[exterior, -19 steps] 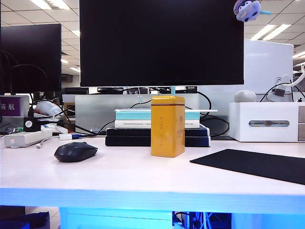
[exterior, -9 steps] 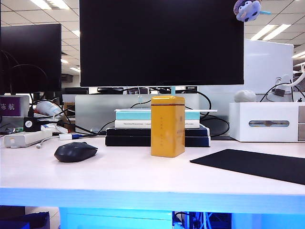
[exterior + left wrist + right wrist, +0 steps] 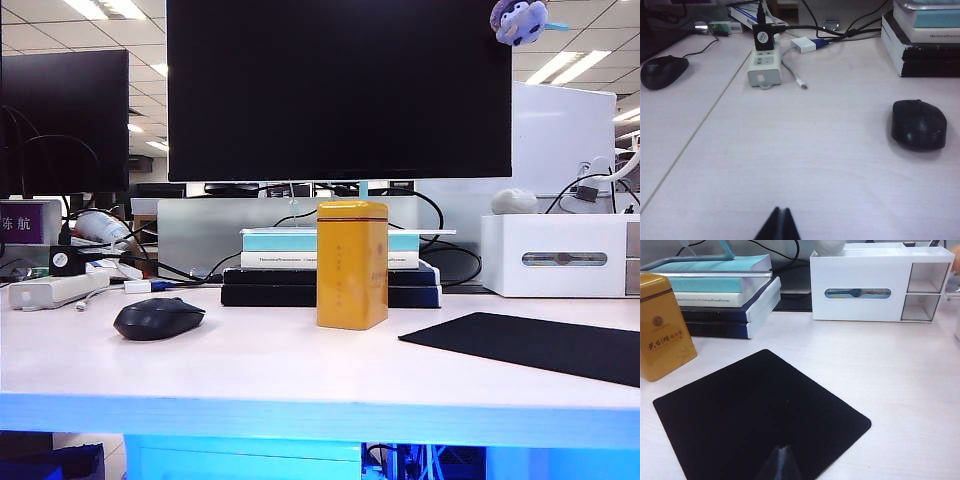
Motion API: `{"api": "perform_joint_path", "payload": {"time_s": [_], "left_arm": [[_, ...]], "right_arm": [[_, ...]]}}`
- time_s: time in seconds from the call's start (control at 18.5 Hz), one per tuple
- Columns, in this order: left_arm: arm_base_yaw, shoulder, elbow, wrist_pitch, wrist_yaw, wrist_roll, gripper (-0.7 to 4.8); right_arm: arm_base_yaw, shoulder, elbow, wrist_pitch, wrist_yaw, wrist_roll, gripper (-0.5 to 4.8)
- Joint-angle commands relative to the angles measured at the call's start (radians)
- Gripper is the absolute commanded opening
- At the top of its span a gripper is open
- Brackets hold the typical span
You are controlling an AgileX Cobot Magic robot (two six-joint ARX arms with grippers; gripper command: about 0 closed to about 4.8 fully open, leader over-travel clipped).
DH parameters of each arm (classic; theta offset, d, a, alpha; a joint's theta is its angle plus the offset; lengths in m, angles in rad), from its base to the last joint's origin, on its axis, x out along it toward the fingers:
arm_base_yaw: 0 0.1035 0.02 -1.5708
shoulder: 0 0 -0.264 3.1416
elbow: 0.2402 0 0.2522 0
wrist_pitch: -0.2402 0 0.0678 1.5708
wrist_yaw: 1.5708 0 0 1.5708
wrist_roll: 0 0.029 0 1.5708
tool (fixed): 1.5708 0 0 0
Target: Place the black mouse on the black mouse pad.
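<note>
We are seeing the black mouse [image 3: 159, 318] lying on the table [image 3: 300, 375] at the left, the tin [image 3: 352, 264] standing in the middle before the stack of books [image 3: 330, 270], and the black mouse pad [image 3: 535, 345] lying at the right. Behind the pad the box [image 3: 560, 255] is standing. The left gripper [image 3: 779, 227] and right gripper [image 3: 780, 465] are probably hanging near the front edge.

Left gripper [image 3: 779, 225] and right gripper [image 3: 781, 464], both closed, empty, low.
</note>
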Motion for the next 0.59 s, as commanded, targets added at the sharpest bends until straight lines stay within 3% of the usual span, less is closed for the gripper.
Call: {"api": "perform_joint_path", "payload": {"time_s": [0.05, 0.11, 0.22, 0.59], "left_arm": [[-0.001, 0.001, -0.002, 0.020, 0.004, -0.120, -0.03], [-0.002, 0.001, -0.002, 0.019, 0.012, -0.202, -0.03], [-0.001, 0.001, -0.002, 0.025, 0.034, -0.249, -0.03], [-0.001, 0.000, -0.002, 0.027, 0.034, -0.248, -0.03]], "right_arm": [[0.001, -0.001, -0.009, 0.007, -0.001, 0.005, -0.06], [0.001, -0.001, -0.009, -0.003, -0.023, 0.014, -0.06], [0.001, -0.001, -0.009, -0.002, -0.040, 0.031, -0.06], [0.001, -0.001, -0.008, 0.002, -0.095, 0.082, -0.06]]}}
